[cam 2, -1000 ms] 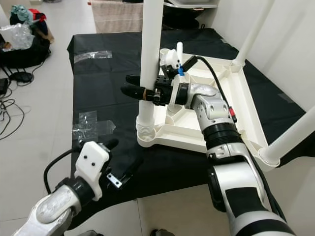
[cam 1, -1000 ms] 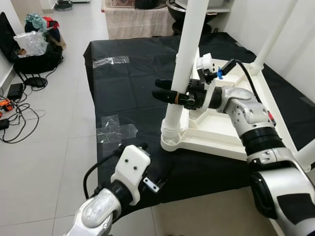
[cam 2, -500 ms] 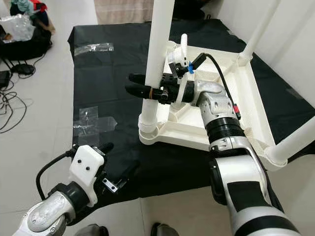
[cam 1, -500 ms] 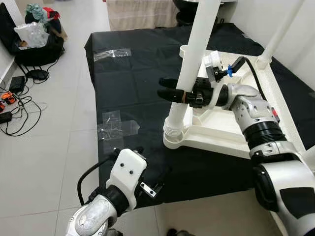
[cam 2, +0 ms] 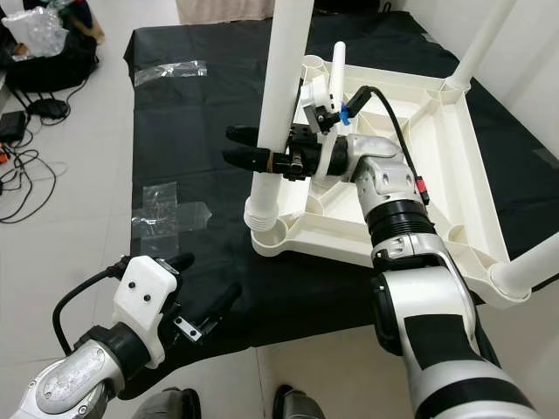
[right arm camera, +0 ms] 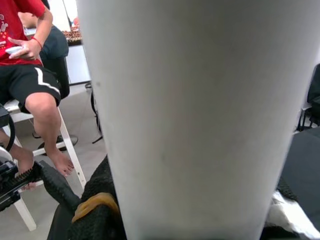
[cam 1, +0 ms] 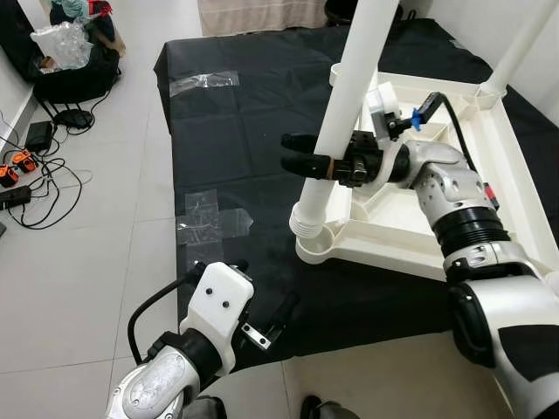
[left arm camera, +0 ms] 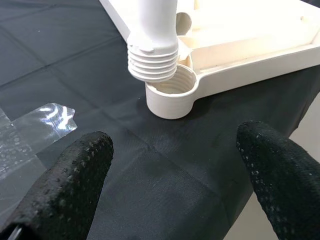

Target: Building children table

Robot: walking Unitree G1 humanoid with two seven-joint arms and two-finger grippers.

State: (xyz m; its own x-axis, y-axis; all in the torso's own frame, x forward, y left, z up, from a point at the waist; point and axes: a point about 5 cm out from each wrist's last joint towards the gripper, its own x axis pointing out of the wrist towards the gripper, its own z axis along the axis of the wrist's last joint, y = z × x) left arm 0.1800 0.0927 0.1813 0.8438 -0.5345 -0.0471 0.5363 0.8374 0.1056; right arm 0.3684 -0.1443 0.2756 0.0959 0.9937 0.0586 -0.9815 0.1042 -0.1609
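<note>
The white children's table top (cam 1: pixel 410 262) lies upside down on a black cloth (cam 1: pixel 236 157). My right gripper (cam 1: pixel 288 153) is shut on a white table leg (cam 1: pixel 349 96), holding it tilted. The leg's threaded end (left arm camera: pixel 153 55) hovers just over the open corner socket (left arm camera: pixel 170 92), slightly off to one side. My left gripper (cam 2: pixel 205 278) is open and holds nothing, low over the cloth's near edge in front of that corner. Its fingers (left arm camera: pixel 65 185) frame the socket in the left wrist view. The right wrist view looks straight at the leg (right arm camera: pixel 200 115).
Two other legs stand screwed into the table top, at the far right (cam 1: pixel 524 44) and near right (cam 2: pixel 533 266). Clear tape patches (cam 1: pixel 214 223) lie on the cloth. Bags (cam 1: pixel 61 61) and cables (cam 1: pixel 26 175) sit on the tiled floor, left. A person (right arm camera: pixel 30 75) sits on a chair.
The head camera has shifted, so the whole scene sits differently. My right gripper still holds the leg by the corner socket. My left gripper stays open near the cloth's edge.
</note>
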